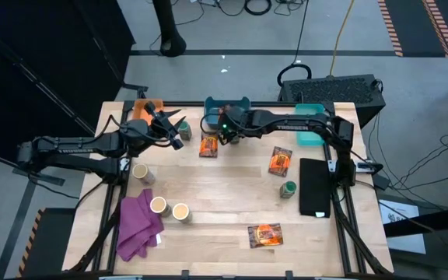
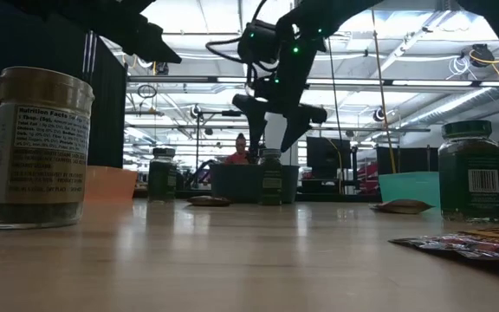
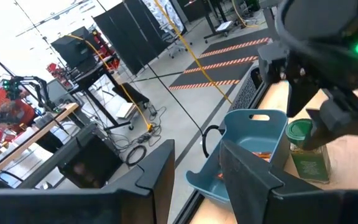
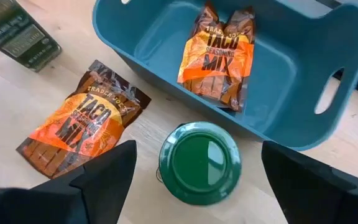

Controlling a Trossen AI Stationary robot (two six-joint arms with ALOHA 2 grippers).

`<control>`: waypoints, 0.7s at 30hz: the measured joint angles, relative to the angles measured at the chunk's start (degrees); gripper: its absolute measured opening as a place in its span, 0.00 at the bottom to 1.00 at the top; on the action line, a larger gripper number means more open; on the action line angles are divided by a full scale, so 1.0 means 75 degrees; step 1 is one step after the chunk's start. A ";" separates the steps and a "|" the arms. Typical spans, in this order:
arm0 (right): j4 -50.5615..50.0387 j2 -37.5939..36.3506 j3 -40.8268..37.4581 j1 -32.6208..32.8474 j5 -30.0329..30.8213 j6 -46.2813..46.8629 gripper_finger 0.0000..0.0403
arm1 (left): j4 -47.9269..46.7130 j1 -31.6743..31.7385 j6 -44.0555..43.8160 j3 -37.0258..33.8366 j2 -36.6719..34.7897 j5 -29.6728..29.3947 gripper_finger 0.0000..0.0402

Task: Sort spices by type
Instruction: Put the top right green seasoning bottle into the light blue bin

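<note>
My right gripper (image 4: 197,180) is open, its fingers on either side of and just above a dark-green jar (image 4: 199,163) that stands on the table beside the blue bin (image 4: 291,93); the low view (image 2: 271,178) shows the same jar. One orange packet (image 4: 219,53) lies in that bin and another (image 4: 82,124) lies on the table beside the jar. My left gripper (image 1: 173,131) is open, empty and raised, near a second green jar (image 1: 183,127). More packets (image 1: 280,161) (image 1: 264,235), a green jar (image 1: 288,189) and tan jars (image 1: 159,205) rest on the table.
The orange bin (image 1: 138,109) stands at the far left and the teal bin (image 1: 311,117) at the far right. A purple cloth (image 1: 138,225) lies at the near left. A black flat object (image 1: 315,187) lies at the right. A person shows in the room beyond the table.
</note>
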 joint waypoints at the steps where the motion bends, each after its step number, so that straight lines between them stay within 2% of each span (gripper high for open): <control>1: -0.0020 0.0030 0.0000 0.0009 -0.0002 -0.0002 0.82 | -0.0001 0.0002 0.0000 0.0000 0.0000 0.0001 0.33; 8: 0.0019 0.0085 0.0000 0.0051 -0.0164 0.0052 0.78 | 0.0001 0.0002 0.0000 0.0000 0.0000 0.0003 0.33; 21: 0.0040 0.0180 0.0000 0.0043 -0.0156 0.0008 0.53 | 0.0001 0.0002 0.0000 0.0000 0.0000 0.0006 0.33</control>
